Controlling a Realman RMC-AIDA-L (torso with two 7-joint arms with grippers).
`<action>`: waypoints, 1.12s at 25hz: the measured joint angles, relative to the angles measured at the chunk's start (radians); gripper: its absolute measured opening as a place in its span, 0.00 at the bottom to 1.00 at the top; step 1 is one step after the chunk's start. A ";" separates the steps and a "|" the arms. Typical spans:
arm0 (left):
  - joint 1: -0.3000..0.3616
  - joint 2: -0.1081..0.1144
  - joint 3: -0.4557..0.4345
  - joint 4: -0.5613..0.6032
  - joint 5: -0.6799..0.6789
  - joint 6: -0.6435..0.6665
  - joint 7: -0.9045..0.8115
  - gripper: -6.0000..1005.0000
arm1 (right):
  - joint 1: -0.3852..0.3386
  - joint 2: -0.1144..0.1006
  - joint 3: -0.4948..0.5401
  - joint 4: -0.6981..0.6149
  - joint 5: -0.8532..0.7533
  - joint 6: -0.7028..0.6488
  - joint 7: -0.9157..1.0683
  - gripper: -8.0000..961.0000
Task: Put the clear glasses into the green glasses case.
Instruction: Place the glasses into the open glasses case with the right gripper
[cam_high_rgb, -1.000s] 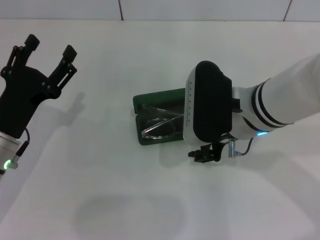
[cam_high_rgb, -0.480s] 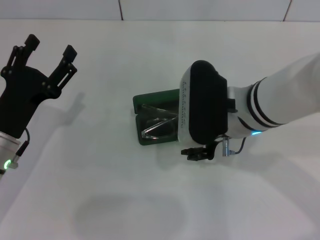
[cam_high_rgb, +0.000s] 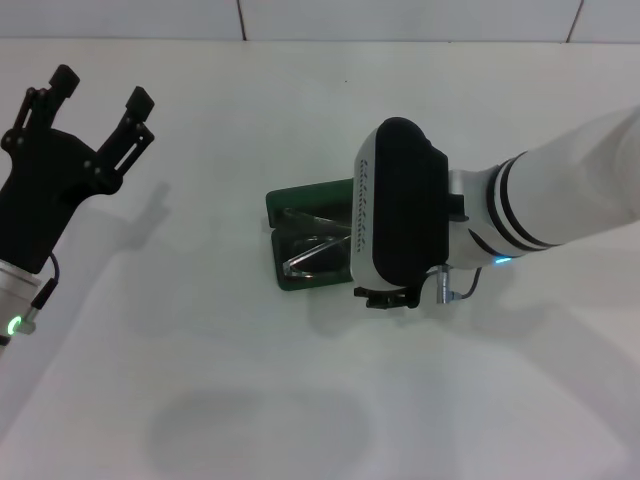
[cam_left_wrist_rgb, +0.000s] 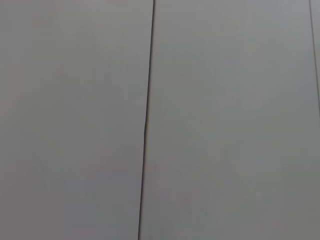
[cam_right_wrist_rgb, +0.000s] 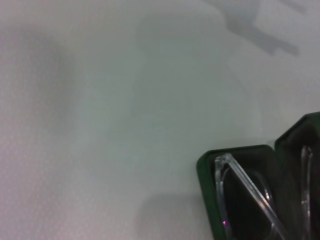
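The green glasses case (cam_high_rgb: 284, 276) lies open in the middle of the white table, its lid (cam_high_rgb: 305, 198) tilted up at the far side. The clear glasses (cam_high_rgb: 312, 252) rest inside its dark base. My right gripper (cam_high_rgb: 390, 297) sits low at the case's right end, and the wrist housing (cam_high_rgb: 400, 215) covers that end of the case. In the right wrist view, a corner of the green glasses case (cam_right_wrist_rgb: 206, 167) and a clear arm of the clear glasses (cam_right_wrist_rgb: 246, 184) show close up. My left gripper (cam_high_rgb: 102, 90) is raised at the far left, open and holding nothing.
The white table (cam_high_rgb: 200, 380) runs out on every side of the case. A tiled wall (cam_high_rgb: 400, 18) rises behind the table's far edge. The left wrist view holds only grey wall panels with a dark seam (cam_left_wrist_rgb: 146, 120).
My right arm has shifted left, so its wrist housing now covers more of the case's right end. The left arm, the case and the glasses have stayed put.
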 joint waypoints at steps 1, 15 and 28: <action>0.000 0.000 0.000 0.000 0.000 0.000 0.000 0.87 | 0.000 0.000 0.000 0.004 0.000 0.006 0.000 0.56; 0.005 0.000 0.000 0.002 0.000 -0.002 0.002 0.87 | -0.002 0.000 -0.010 0.001 0.001 0.037 -0.004 0.56; 0.009 0.001 0.000 0.002 0.000 -0.001 0.002 0.87 | -0.050 -0.001 -0.011 -0.085 0.013 0.019 -0.036 0.56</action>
